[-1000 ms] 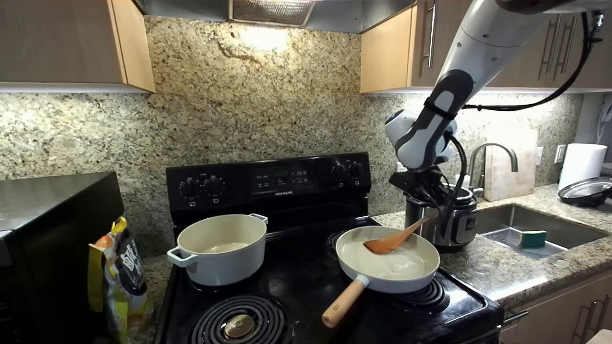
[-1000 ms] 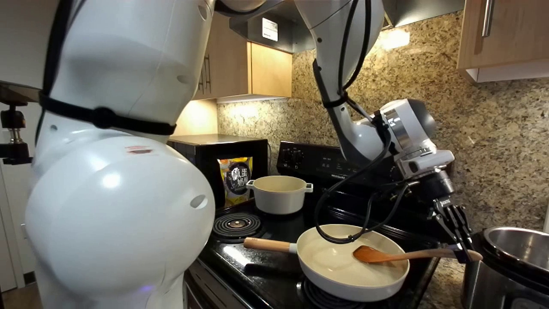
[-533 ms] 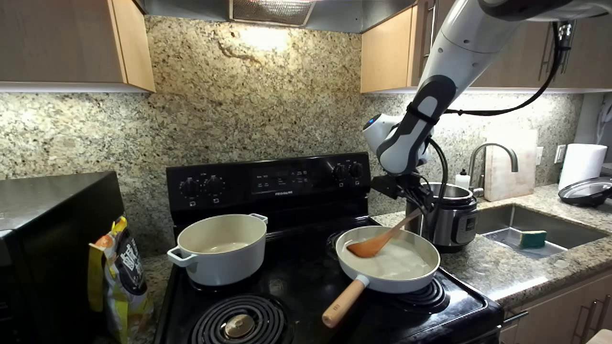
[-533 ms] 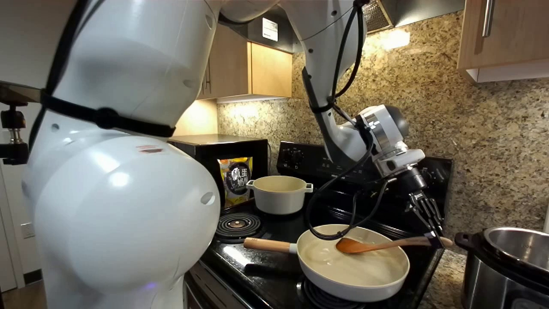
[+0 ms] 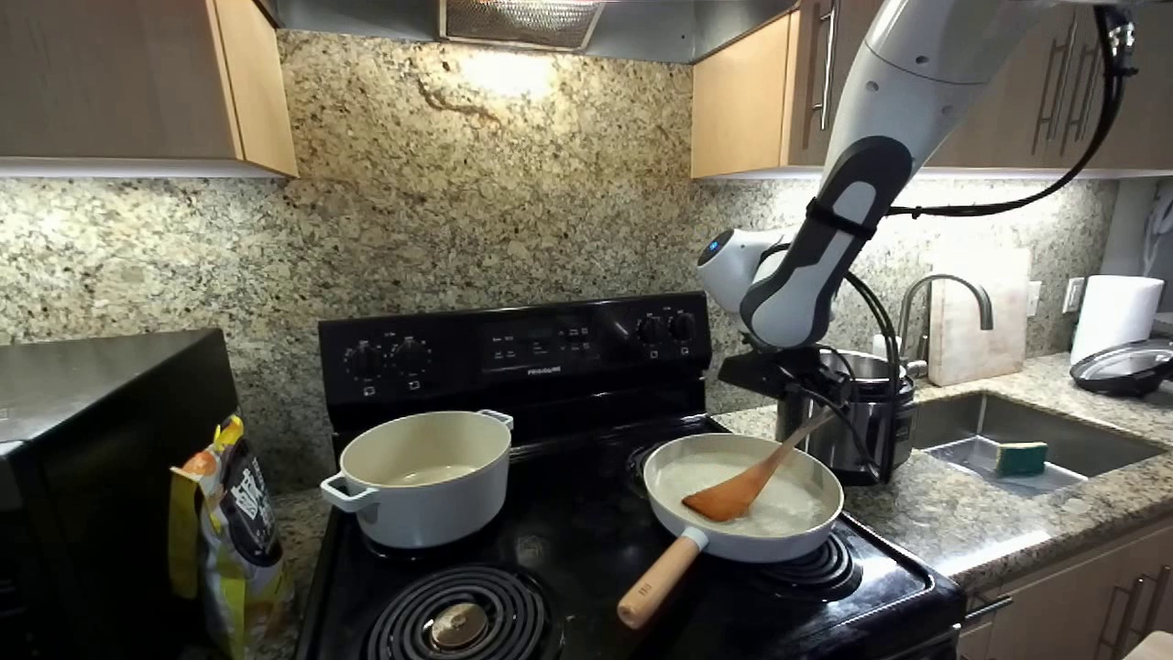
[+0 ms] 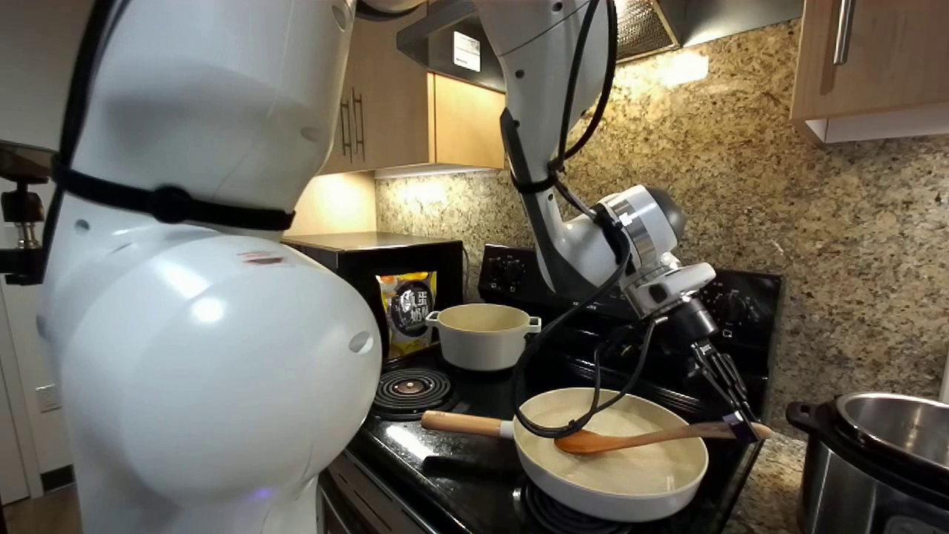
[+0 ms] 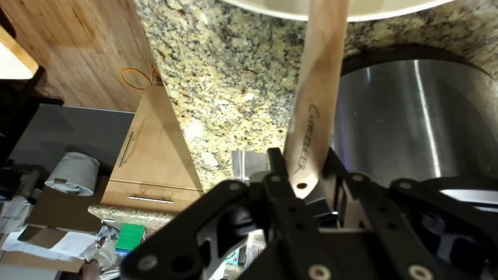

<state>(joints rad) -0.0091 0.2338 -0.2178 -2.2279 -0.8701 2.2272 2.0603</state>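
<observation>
My gripper (image 6: 741, 429) is shut on the handle end of a wooden spatula (image 6: 615, 443). In the wrist view the spatula's handle (image 7: 317, 85), with dark lettering and a hole at its end, sits between the two black fingertips (image 7: 305, 163). The spatula slopes down into a pale frying pan (image 5: 774, 552) with a wooden handle (image 5: 662, 579). Its reddish-brown head (image 5: 729, 497) lies inside the pan, near the handle side. The pan's inside shines; I cannot tell whether liquid is in it. In an exterior view the fingers (image 5: 829, 399) are dark and partly hidden by cables.
The pan (image 6: 593, 495) stands on a black stove's coil. A pale two-handled pot (image 5: 431, 504) stands at the stove's back. A steel pressure cooker (image 6: 852, 475) stands close beside the gripper. A snack bag (image 5: 243, 522) leans by a black microwave (image 5: 101, 458). A sink (image 5: 1113, 440) holds a sponge (image 5: 1022, 458).
The spatula's head first swept across the pan away from the cooker, then came toward the pan's handle. The gripper moved with it and kept its hold. The pan stayed in place.
</observation>
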